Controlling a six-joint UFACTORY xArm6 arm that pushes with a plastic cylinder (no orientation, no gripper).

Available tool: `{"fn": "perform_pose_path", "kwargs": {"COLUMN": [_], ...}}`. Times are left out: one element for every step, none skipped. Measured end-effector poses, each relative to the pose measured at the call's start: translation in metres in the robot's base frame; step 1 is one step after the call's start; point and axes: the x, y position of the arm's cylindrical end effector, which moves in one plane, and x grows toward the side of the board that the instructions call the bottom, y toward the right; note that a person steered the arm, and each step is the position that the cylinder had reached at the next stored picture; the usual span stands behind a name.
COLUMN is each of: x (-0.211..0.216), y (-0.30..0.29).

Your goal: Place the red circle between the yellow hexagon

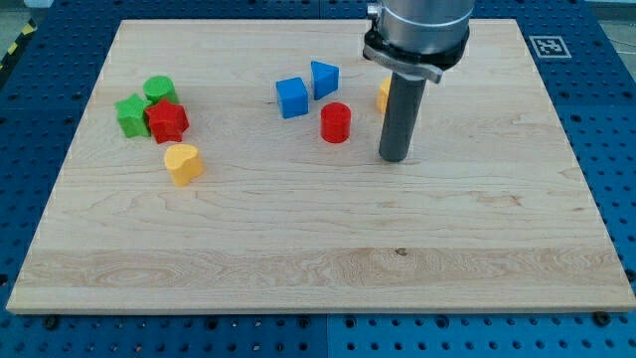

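The red circle (336,122) stands on the wooden board (318,249) a little above the middle. My tip (395,157) rests on the board just to the right of it and slightly lower, apart from it. A yellow block (383,95), mostly hidden behind the rod, shows at the rod's left edge, up and right of the red circle; its shape cannot be made out. A yellow heart-shaped block (184,162) lies at the left.
A blue cube (292,97) and a blue triangle (324,79) sit just up and left of the red circle. At the far left a red star (167,121), a green star (131,114) and a green round block (159,89) cluster together.
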Motion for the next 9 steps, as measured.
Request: {"fn": "perform_pose_path", "kwargs": {"x": [-0.025, -0.036, -0.036, -0.036, -0.036, -0.036, -0.036, -0.036, -0.036], "y": [0.000, -0.007, -0.019, -0.027, -0.033, -0.036, -0.040, -0.043, -0.044]}}
